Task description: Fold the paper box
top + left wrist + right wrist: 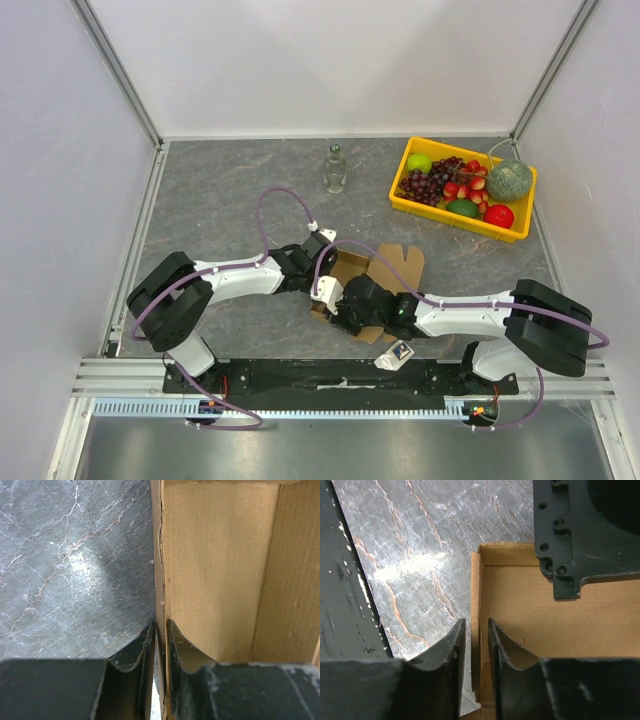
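Plainly, the left claw (160, 652) pinches one upright wall of the cardboard box (350, 268), which sits on the table (230, 200) between the arms. The right claw (476, 650) narrowly straddles another wall; whether it grips, I cannot tell.

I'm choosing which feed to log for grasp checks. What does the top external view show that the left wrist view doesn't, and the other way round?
Only the top external view: the left arm and right arm, a clear glass bottle and a yellow plastic tray of fruit at the back. Only the left wrist view: the left tool closed on a thin wall of the plain brown cardboard box, one finger on each side. Both: that box and the grey marbled tabletop.
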{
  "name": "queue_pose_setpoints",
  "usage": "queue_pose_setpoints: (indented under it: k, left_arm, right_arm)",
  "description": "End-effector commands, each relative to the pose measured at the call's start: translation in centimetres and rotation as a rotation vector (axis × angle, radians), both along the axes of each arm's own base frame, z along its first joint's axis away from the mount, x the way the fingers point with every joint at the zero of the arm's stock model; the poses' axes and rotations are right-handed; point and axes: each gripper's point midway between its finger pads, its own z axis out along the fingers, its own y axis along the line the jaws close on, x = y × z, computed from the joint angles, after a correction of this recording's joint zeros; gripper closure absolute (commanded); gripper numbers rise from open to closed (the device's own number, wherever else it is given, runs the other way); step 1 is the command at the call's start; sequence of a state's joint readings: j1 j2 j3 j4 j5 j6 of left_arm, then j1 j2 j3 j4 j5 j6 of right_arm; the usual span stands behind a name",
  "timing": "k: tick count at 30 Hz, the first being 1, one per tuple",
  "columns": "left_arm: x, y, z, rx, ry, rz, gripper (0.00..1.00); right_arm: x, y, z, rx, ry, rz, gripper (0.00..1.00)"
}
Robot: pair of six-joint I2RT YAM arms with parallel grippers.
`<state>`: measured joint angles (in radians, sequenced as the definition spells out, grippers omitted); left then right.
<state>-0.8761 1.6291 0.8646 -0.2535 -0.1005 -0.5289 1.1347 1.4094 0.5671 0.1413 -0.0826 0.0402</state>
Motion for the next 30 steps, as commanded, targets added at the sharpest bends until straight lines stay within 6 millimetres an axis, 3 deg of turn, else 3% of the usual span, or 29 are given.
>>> queue_pose_setpoints:
  k: [1, 2, 4, 10, 15, 20, 30]
  left_arm:
    - [0.4, -0.2, 0.8, -0.024, -0.031, -0.019, 0.78]
    - [0.5, -0.1, 0.7, -0.021, -0.03, -0.015, 0.78]
    - [0.4, -0.2, 0.5, -0.019, -0.028, -0.018, 0.78]
    - [0.5, 0.0, 0.2, -0.009, -0.023, -0.013, 0.78]
    - [1.0, 0.6, -0.6, 0.001, -0.001, 0.024, 0.79]
    - [2.0, 1.4, -1.0, 0.002, 0.007, 0.061, 0.8]
    - [4.4, 3.9, -0.9, 0.01, -0.012, 0.155, 0.82]
  right_arm:
    - [0.8, 1.6, 2.6, 0.064, -0.034, 0.004, 0.61]
    - [0.9, 1.7, 3.2, 0.078, -0.04, 0.0, 0.51]
    - [1.2, 1.9, 4.9, 0.105, -0.061, -0.01, 0.44]
    - [2.0, 1.4, 11.6, 0.216, -0.108, -0.088, 0.4]
    - [4.3, -2.1, 15.3, 0.238, -0.081, -0.413, 0.34]
    - [5.0, -6.4, 15.9, 0.219, -0.011, -0.714, 0.32]
    - [3.8, -14.7, 15.5, 0.256, 0.106, -1.154, 0.3]
